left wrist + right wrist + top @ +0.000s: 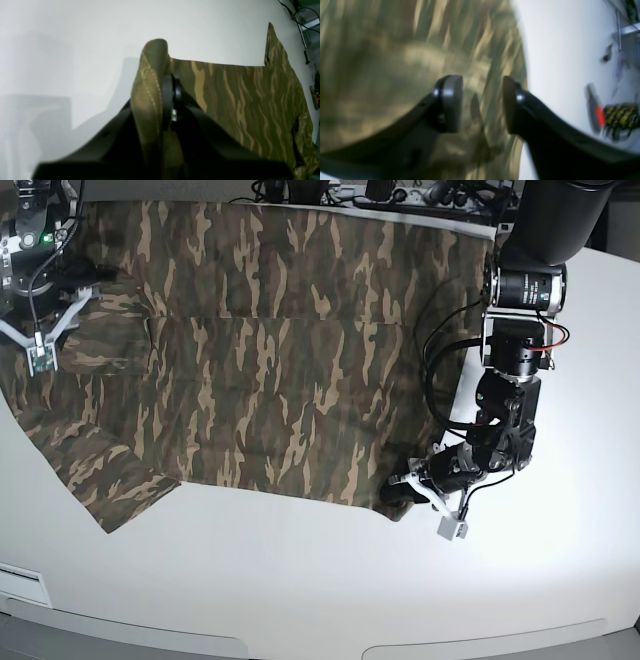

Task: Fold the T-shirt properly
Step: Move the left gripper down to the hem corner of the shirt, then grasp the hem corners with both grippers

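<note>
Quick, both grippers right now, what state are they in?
Left gripper: closed on the T-shirt's edge.
Right gripper: open, above the shirt, holding nothing.

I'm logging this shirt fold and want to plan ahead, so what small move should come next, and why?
I'd probably bring the right tool down onto the T-shirt and close it there: its jaws stand apart above the cloth, gripping nothing, while the left tool already pinches the shirt's edge. A hold at both ends should help the fabric fold evenly.
</note>
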